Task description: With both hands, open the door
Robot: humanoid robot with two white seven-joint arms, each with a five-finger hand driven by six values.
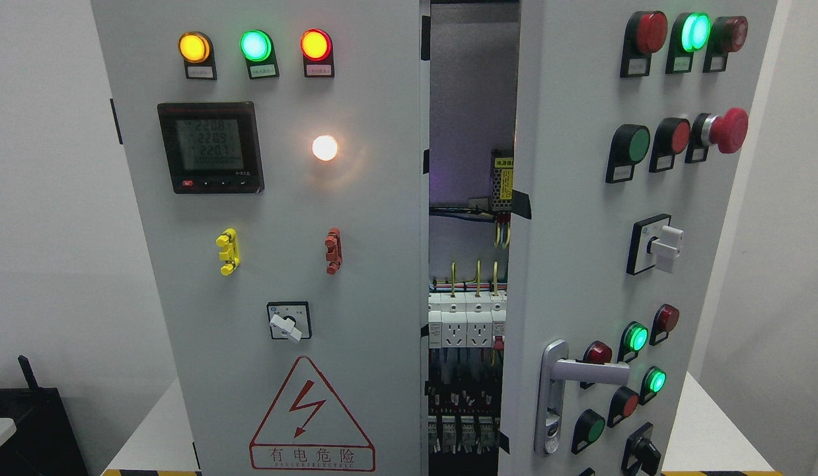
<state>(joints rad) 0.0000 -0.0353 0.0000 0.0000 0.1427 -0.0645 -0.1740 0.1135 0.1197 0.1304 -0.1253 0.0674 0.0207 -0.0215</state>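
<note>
One door (594,238) on the cabinet's right already stands ajar, handle (567,383) untouched, breakers (465,324) showing through the gap; neither hand is in sight, so their state can't be told; swinging it wide remains

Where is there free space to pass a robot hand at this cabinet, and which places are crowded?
The gap between the left door and the right door is bare in its upper part. Lower, sockets and wires fill it. Around the handle, the door's left edge is free; buttons crowd its right.
</note>
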